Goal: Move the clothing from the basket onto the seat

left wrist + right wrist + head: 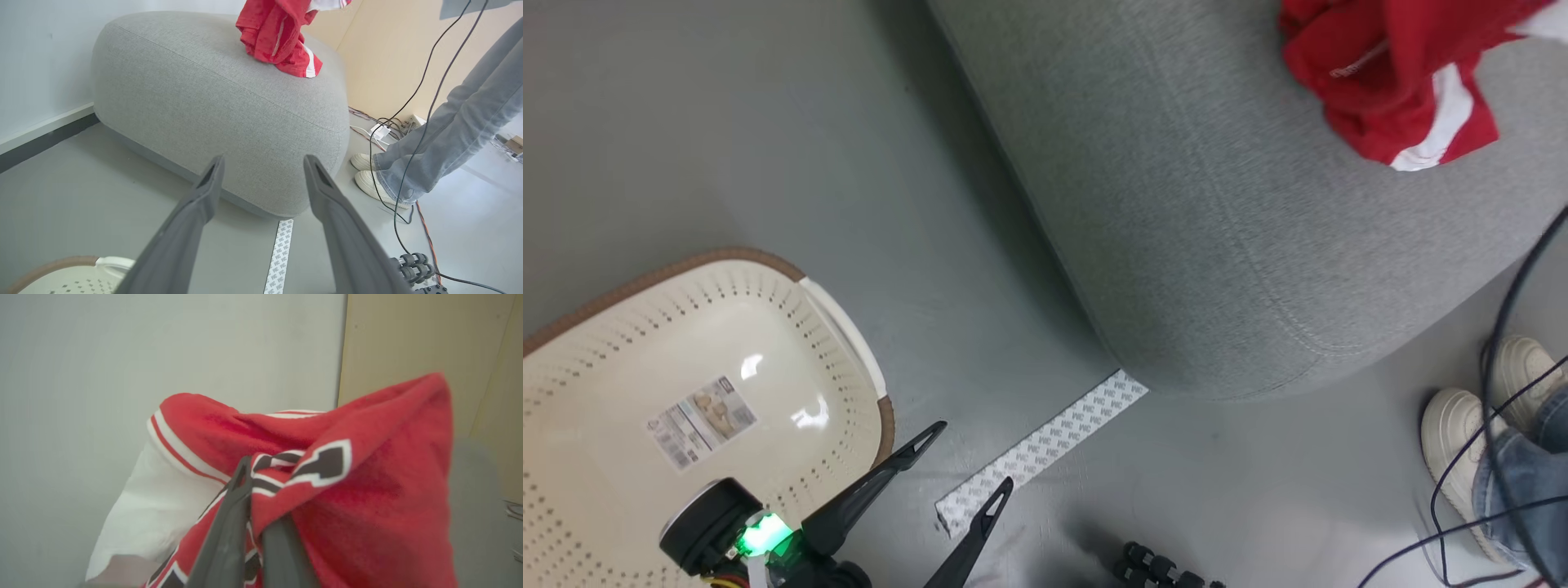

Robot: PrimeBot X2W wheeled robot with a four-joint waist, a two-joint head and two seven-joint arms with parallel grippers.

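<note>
The grey seat [1217, 204] sits on the floor. The basket [792, 327] stands on the floor, apart from the seat's rounded corner. The red clothing [1380, 73] hangs over the seat's top, its lower end touching the cushion, pinched by the right pincer [261, 486]. The left pincer [974, 453] hovers spread, short of the seat's corner.

The grey floor [768, 122] under me carries the basket [796, 327] at eight o'clock, the seat [1217, 245] at one, a tape strip [1041, 445] at six and a person's white shoes [1450, 433] at four.
</note>
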